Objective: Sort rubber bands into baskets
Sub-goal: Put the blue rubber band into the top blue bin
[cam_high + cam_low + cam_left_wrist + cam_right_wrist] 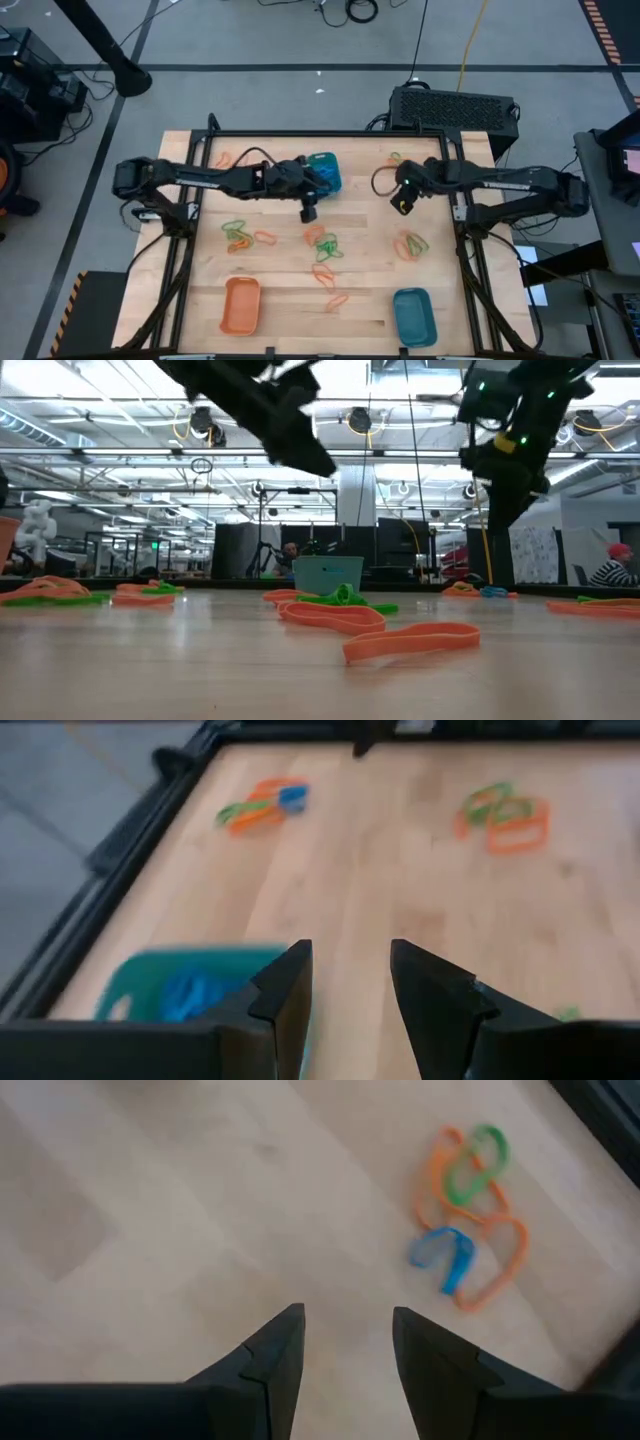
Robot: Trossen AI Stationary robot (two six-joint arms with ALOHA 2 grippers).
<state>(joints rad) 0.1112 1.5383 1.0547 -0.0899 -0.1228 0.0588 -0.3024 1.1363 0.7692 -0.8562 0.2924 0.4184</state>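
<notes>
Rubber bands in orange, green and blue lie in loose clusters on the wooden table, left (pixel 238 236), middle (pixel 322 246) and right (pixel 410 244). One teal basket (pixel 324 172) stands at the far middle and has blue bands (pixel 190 992) in it. An orange basket (pixel 241 305) and a second teal basket (pixel 414 316) stand at the near edge. My left gripper (pixel 309 211) hovers open just near of the far teal basket, nothing between its fingers (pixel 350 955). My right gripper (pixel 402 204) hovers open over bare wood (pixel 348 1320), beside an orange, green and blue cluster (pixel 465 1230).
More bands lie near the far corners (pixel 225 158) (pixel 395 158) and toward the near middle (pixel 330 285). A black frame (pixel 330 134) rims the table. A black box (pixel 452 106) sits beyond the far edge. Bare wood lies between the clusters.
</notes>
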